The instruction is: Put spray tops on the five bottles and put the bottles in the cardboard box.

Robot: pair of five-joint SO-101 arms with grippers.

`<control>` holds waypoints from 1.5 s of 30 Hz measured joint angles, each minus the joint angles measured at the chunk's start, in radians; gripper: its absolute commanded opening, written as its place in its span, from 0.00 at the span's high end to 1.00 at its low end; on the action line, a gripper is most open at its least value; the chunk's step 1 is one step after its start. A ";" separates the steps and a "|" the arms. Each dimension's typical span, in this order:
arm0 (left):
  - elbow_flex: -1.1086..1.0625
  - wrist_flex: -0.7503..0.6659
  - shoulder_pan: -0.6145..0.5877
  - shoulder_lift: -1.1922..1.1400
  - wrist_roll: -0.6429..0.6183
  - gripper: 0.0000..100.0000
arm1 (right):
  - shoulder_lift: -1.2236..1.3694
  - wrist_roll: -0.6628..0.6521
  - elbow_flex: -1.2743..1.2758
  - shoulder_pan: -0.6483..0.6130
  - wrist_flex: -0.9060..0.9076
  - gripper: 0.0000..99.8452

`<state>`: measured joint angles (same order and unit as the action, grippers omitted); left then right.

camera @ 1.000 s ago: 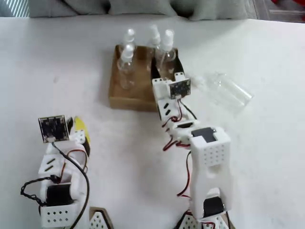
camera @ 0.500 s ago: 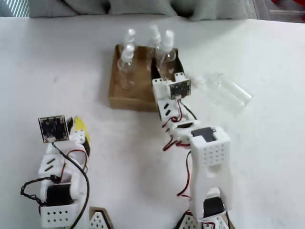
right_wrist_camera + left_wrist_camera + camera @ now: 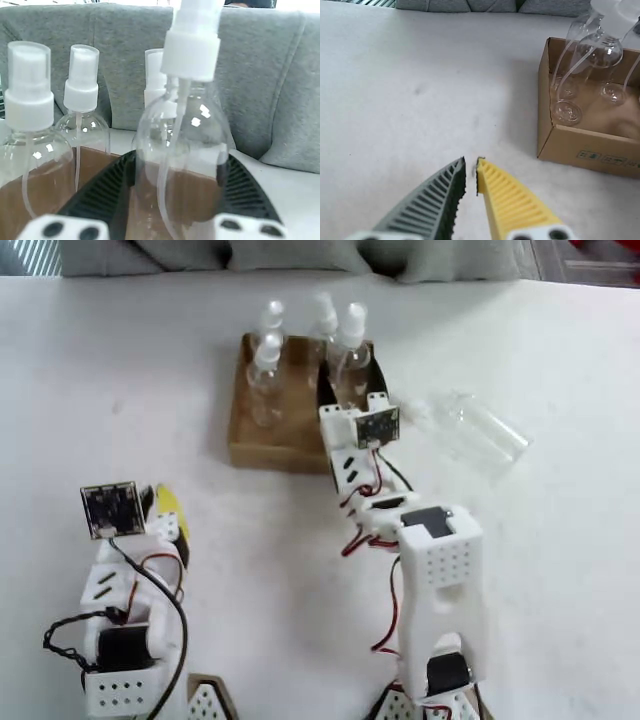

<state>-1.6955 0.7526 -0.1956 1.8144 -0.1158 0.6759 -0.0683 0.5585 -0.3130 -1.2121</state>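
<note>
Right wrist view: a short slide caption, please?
Right gripper grips a spray-topped bottle beside three capped bottles at the cardboard box.

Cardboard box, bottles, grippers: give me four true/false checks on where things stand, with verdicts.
1. The right gripper has a capped bottle between its jaws. True.
2. The left gripper holds a spray top. False: it is shut on nothing, above the bare table.
3. A loose bottle lies on its side on the table, outside the cardboard box. True.
4. The cardboard box is empty. False: standing bottles with spray tops are in it.
</note>
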 measured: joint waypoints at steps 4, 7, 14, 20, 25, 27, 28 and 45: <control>0.000 0.000 0.000 0.000 0.000 0.94 | 0.000 0.000 -0.002 -0.003 0.029 0.79; 0.000 0.000 0.000 0.000 0.000 0.94 | 0.000 0.000 -0.002 -0.006 0.034 0.79; 0.000 0.000 0.000 0.000 0.000 0.94 | -0.002 0.000 -0.002 -0.009 0.051 0.79; 0.000 0.000 0.000 0.000 0.000 0.94 | -0.008 0.000 -0.003 -0.012 0.091 0.75; 0.000 0.000 0.000 0.000 0.000 0.94 | -0.009 0.000 -0.003 -0.018 0.101 0.69; 0.000 0.000 0.000 0.000 0.000 0.94 | -0.015 0.000 -0.003 -0.018 0.121 0.69; 0.000 0.000 0.000 0.000 0.000 0.94 | -0.015 0.000 -0.003 -0.018 0.123 0.69; 0.000 0.000 0.000 0.000 0.000 0.94 | -0.017 0.000 -0.003 -0.020 0.129 0.69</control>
<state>-1.6955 0.7526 -0.1956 1.8144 -0.1158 0.6590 -0.0683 0.5554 -0.3330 -1.0833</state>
